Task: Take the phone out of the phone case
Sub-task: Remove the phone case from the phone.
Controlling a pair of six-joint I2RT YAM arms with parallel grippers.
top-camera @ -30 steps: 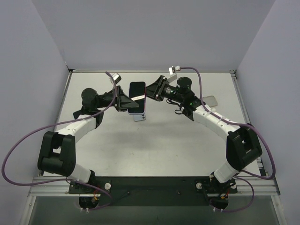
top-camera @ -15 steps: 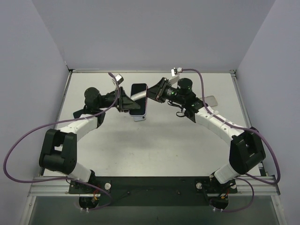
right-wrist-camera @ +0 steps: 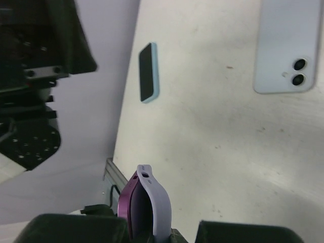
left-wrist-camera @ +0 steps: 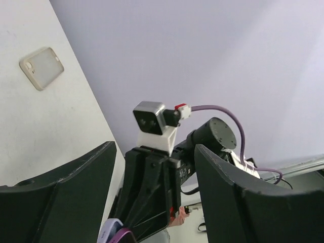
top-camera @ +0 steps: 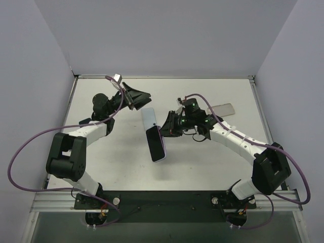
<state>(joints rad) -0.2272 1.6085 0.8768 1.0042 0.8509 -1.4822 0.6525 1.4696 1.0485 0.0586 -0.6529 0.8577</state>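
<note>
One-handed hold only. Found the cased phone point(top-camera: 157, 146) pinched in the right gripper point(top-camera: 164, 130), fingers closed on one long edge near the far end, apparently lifted clear of the table point(top-camera: 202, 167). Saw its purple and lavender edges meeting only at one end, with a gap between them, in the right wrist view, so judged not yet fully separated. Read the left gripper point(top-camera: 142, 97) as spread wide with nothing between the fingers, raised at the far left. Placed the cased phone nearer the bases and to the right of that gripper, well apart, long axis running far-to-near with the near end slanted right. Expect to need the free left arm down at the ungripped near end. Disregarded white phone point(top-camera: 148, 116) just beside and clear case point(top-camera: 223, 109) far right.
</note>
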